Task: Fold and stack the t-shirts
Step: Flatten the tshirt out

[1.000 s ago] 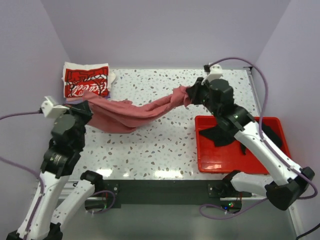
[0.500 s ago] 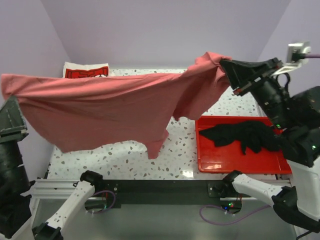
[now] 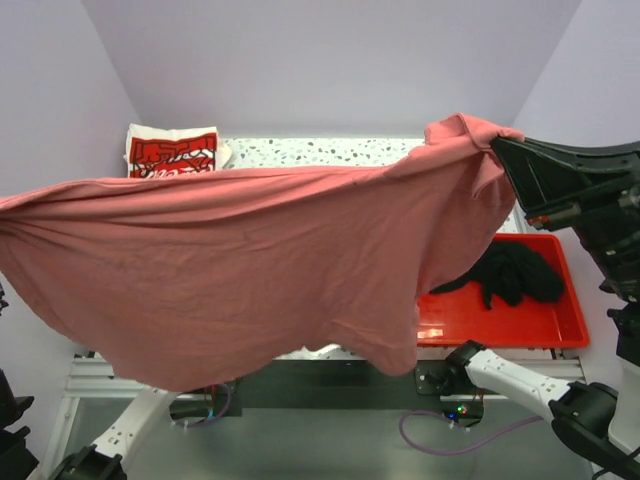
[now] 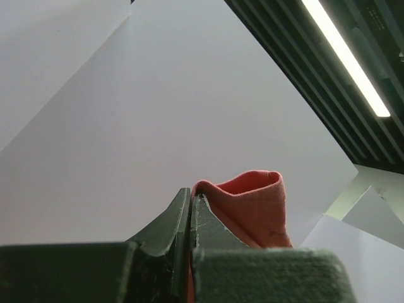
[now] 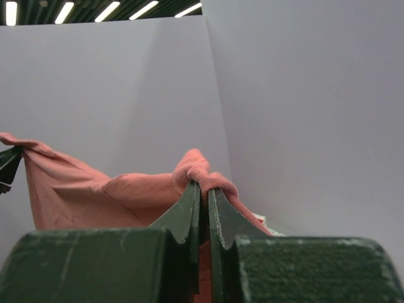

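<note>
The red shirt [image 3: 250,270] is up in the air, spread wide like a sheet, to the left of the bin [image 3: 500,330] and higher than it. It is soft, matt cloth, sagging in the middle with long shallow creases, and its lower hem is wavy. The right claw [image 5: 204,189] is pinched tight on a bunched edge of it, above the bin's far side. The left claw [image 4: 190,202] is closed on a rolled fold of the same cloth, far out to the bin's left.

The bin is glossy hard plastic, rectangular with a raised rim. A black shirt [image 3: 510,272] lies crumpled in it, towards its far end. A folded shirt [image 3: 172,158], white with red print, flat and square, lies well apart from the bin at the far left corner of the desk [image 3: 320,150].

The desk is white with dark speckles. Only a strip beyond the bin's far left shows; the cloth hides the rest. Plain lilac walls [image 3: 330,60] close in three sides, and a light strip [image 4: 347,57] runs overhead.

Seen from the top, the cloth's right flap hangs over the bin's left rim; whether it touches I cannot tell. Bare wall stands behind both claws.
</note>
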You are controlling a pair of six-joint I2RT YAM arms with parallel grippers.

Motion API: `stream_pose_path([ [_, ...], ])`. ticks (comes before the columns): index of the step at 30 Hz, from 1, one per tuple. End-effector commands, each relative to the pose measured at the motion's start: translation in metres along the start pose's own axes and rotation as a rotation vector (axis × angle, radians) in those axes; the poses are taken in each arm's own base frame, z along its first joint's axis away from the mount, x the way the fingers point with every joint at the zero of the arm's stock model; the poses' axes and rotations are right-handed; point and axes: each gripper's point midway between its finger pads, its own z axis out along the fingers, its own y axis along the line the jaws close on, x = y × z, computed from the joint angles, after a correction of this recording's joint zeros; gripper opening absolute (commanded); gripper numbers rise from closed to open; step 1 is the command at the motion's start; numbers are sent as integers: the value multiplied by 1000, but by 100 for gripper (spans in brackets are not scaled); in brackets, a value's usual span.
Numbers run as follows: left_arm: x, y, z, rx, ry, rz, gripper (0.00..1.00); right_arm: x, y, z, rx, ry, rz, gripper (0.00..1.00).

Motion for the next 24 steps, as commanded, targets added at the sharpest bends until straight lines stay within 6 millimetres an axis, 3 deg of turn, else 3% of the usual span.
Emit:
stream_pose_path([
  [1, 25, 18, 26, -86, -4, 81, 0, 19, -28, 31, 94, 25, -64, 0],
  [3, 38, 38, 34, -174, -12, 105, 0, 38, -49, 45, 162, 37, -81, 0],
  [6, 103, 76, 50, -285, 90, 169, 0, 78, -86, 69, 277, 81, -130, 0],
  [8, 141, 101, 59, -364, 149, 219, 0, 123, -115, 91, 344, 165, -179, 0],
  [9, 161, 129, 57, -459, 155, 258, 0, 147, -129, 100, 380, 203, -194, 0],
  [10, 183, 150, 61, -532, 170, 298, 0, 182, -156, 111, 451, 271, -231, 0],
  [11, 190, 175, 57, -640, 131, 345, 0, 208, -171, 118, 476, 314, -242, 0],
  [12, 227, 209, 52, -724, 173, 429, 0, 229, -194, 121, 515, 342, -247, 0],
  [13, 240, 226, 52, -770, 160, 468, 0, 252, -205, 126, 517, 379, -209, 0],
  [14, 249, 248, 48, -844, 138, 537, 0, 305, -228, 131, 529, 478, -181, 0],
  [15, 269, 272, 42, -884, 171, 598, 0, 328, -242, 132, 539, 518, -155, 0],
  [16, 293, 311, 42, -957, 218, 679, 0, 353, -263, 130, 568, 552, -108, 0],
  [17, 315, 332, 43, -964, 294, 681, 0, 401, -279, 130, 555, 632, -67, 0],
  [18, 330, 355, 39, -1000, 336, 691, 2, 429, -292, 127, 568, 676, -40, 0],
  [19, 359, 392, 35, -1038, 410, 724, 11, 449, -304, 125, 576, 706, -7, 0],
  [20, 369, 417, 34, -1062, 465, 713, 13, 493, -320, 122, 575, 774, 22, 0],
  [21, 385, 451, 32, -1112, 519, 744, 27, 508, -328, 122, 568, 800, 41, 9],
  [23, 407, 469, 32, -1129, 612, 753, 56, 526, -340, 132, 560, 830, 42, 29],
  [24, 410, 468, 45, -1131, 608, 758, 69, 554, -351, 124, 575, 885, 53, 41],
])
